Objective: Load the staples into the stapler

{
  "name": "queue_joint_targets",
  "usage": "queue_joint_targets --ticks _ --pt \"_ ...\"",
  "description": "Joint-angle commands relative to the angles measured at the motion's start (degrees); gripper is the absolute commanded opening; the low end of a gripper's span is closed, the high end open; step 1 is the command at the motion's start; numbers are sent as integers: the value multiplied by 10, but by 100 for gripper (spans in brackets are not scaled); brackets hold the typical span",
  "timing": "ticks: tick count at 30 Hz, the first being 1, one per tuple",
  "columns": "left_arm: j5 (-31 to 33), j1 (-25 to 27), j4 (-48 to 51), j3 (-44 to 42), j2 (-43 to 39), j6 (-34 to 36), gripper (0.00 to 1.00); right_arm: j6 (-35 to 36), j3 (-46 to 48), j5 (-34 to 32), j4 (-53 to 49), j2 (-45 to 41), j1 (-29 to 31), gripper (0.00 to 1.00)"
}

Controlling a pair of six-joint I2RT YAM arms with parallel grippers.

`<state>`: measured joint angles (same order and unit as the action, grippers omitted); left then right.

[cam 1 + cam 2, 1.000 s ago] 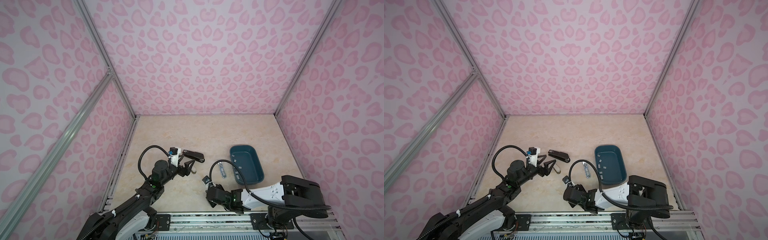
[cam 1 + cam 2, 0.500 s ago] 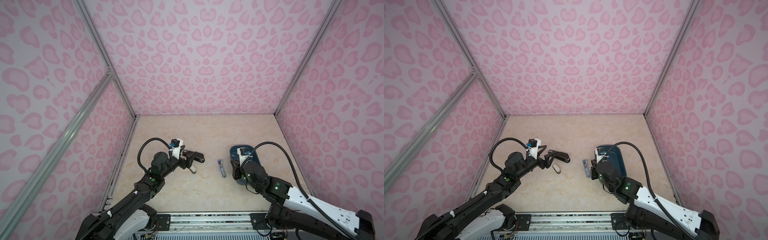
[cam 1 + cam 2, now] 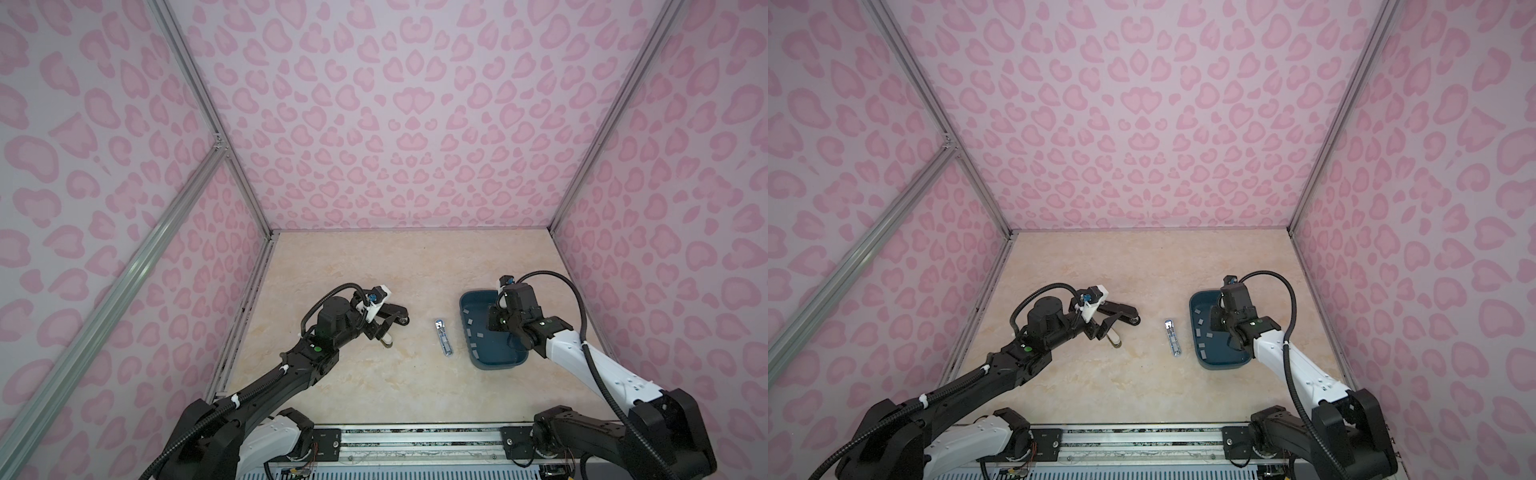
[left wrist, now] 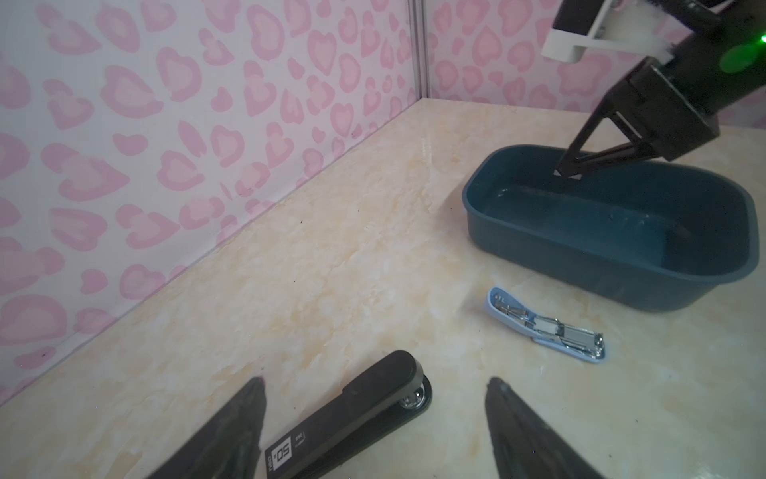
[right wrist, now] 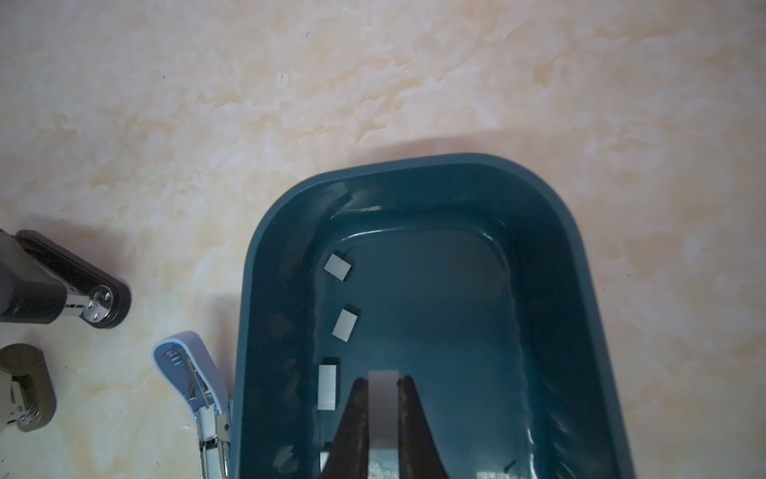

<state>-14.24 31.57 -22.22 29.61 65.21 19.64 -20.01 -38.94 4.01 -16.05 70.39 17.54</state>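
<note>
Tabletop (image 3: 374, 270) beige and marbled, boxed by pink walls on three sides; far half open for moving. Right arm lying across teal tub (image 3: 494, 366) in both top views, hiding much of its floor; tub close to right-hand wall, its near end cut off in right wrist view. Left gripper (image 4: 376, 379) spread wide, straddling black stapler (image 4: 352, 410); contact not resolvable, stapler's rear cut off by frame. Right gripper (image 5: 383, 379) raised above tub floor, about rim height, clenched on one staple strip (image 5: 383, 410), strip's lower end lost between the fingers. Blue stapler (image 3: 443, 337) flat on tabletop just beside tub, on the side facing left gripper; opened out, metal channel up, apart from both grippers. Small brown stapler (image 3: 387, 343) just beside black stapler, partly under left gripper in top views, cut off at frame edge in right wrist view. Staples (image 5: 345, 323): loose pale strips scattered on tub floor along the side nearest blue stapler; count uncertain, some hidden under right arm.
</note>
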Motion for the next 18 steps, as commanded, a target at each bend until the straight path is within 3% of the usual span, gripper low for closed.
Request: queue_joint_targets --ticks 1,6,9,13,18 --pt "-14 0 33 29 31 82 84 -4 0 14 12 19 -1 6" --pt "-26 0 135 123 148 129 83 -5 -11 -3 -2 25 -2 41" --pt "-10 0 209 186 217 165 83 -4 -16 -31 -20 9 0 50" --pt "-2 0 310 255 270 206 81 7 -11 -28 -21 -21 0 57" --pt "-11 0 303 259 274 220 80 4 -5 -1 0 -43 6 59"
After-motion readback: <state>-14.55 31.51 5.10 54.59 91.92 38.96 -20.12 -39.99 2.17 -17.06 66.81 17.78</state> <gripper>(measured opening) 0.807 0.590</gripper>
